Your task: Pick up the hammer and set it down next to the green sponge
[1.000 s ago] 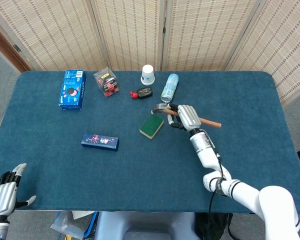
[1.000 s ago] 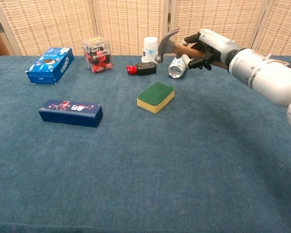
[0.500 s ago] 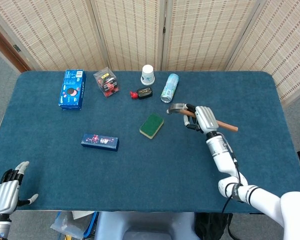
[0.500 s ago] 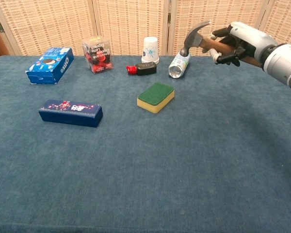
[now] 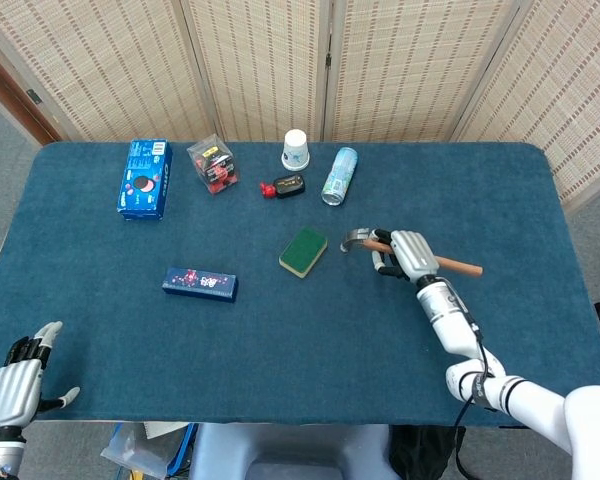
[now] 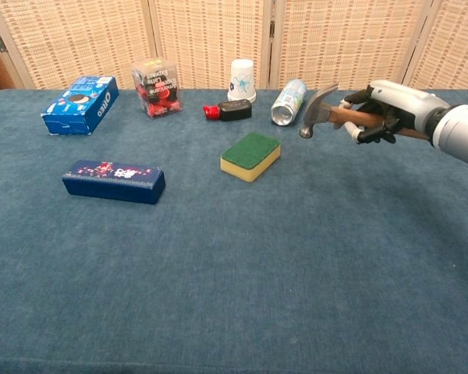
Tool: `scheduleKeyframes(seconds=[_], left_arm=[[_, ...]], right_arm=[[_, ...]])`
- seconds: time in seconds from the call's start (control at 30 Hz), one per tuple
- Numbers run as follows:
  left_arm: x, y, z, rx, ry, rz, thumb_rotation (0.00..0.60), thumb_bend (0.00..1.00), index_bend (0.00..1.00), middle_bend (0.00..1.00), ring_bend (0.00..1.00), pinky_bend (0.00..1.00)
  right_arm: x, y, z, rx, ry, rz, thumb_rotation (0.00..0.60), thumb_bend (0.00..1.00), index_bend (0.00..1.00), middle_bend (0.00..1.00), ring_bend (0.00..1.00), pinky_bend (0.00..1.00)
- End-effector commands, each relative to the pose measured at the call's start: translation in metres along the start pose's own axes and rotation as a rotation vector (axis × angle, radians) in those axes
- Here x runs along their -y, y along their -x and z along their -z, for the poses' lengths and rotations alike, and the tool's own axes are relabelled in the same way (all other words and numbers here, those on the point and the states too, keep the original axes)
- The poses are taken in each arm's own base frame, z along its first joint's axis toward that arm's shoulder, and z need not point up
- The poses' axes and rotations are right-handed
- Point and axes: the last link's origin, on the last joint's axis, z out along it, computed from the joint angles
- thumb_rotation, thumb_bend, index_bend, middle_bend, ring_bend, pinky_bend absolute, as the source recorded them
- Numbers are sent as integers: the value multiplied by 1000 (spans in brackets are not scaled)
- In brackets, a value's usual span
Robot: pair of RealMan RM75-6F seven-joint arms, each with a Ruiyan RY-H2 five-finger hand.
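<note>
My right hand (image 5: 408,253) (image 6: 386,111) grips the wooden handle of the hammer (image 5: 362,239) (image 6: 320,109) and holds it a little above the table, metal head pointing left. The hammer head hangs to the right of the green sponge (image 5: 303,251) (image 6: 251,154), which lies flat on the blue cloth with its yellow base showing in the chest view. A gap separates hammer and sponge. My left hand (image 5: 15,377) rests at the near left table edge with fingers apart and nothing in it.
Along the back stand a white paper cup (image 5: 296,149), a lying can (image 5: 339,175), a small black-and-red object (image 5: 283,186), a clear snack box (image 5: 211,163) and a blue cookie box (image 5: 145,177). A dark blue flat box (image 5: 200,284) lies left of the sponge.
My right hand carried the hammer from above the sponge's far side rightward and toward me, then lowered it closer to the table. The left hand barely moved.
</note>
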Motion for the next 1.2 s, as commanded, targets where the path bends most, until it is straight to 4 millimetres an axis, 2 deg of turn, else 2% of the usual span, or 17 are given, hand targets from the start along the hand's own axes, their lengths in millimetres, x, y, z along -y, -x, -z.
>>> scheduleKeyframes(seconds=[0.03,0.2,0.27,0.33,0.47,0.57,0.8,0.93,1.1,1.2], left_arm=[[0,0,0,2,0,-1,600,135,52,85,152,86],[1,0,1,2,-5,-1,600,135,53,85,152,86],[2,0,1,1,-9,-1,600,135,52,85,152,86],[2,0,2,2,-12,-3,600,135,52,85,152,86],[4,-1,2,0,-19,-4,600,135,52,85,152,86],[4,0,2,2,-20,-7,600,135,52,85,152,86],[2,-3,-4,-8,-8,-9,600,135,52,84,152,86],[1,-7,-8,-20,0,-11,600,135,52,85,152,86],[1,-10,-11,-24,2,-11,600,135,52,85,152,86],[0,-12,-14,-29,6,-11,600,135,52,84,152,86]], right_arm=[[-3,8,-1,40,12,15,600,848,701,756,788,883],[-5,18,-9,69,26,9,600,818,696,708,706,791],[-4,20,-11,75,24,3,600,767,647,659,649,732],[-3,22,-13,83,19,-8,600,667,540,556,548,645],[-3,19,-14,72,-3,-16,600,403,177,278,282,427],[-4,11,-12,42,-19,-28,600,288,56,178,192,337],[-13,-21,3,-28,-40,-22,600,265,32,163,172,294],[-20,-42,21,-78,-46,-19,600,267,32,167,172,292],[-35,-66,62,-139,-22,67,600,329,32,232,172,292],[-50,-78,100,-174,34,143,600,346,33,255,173,292]])
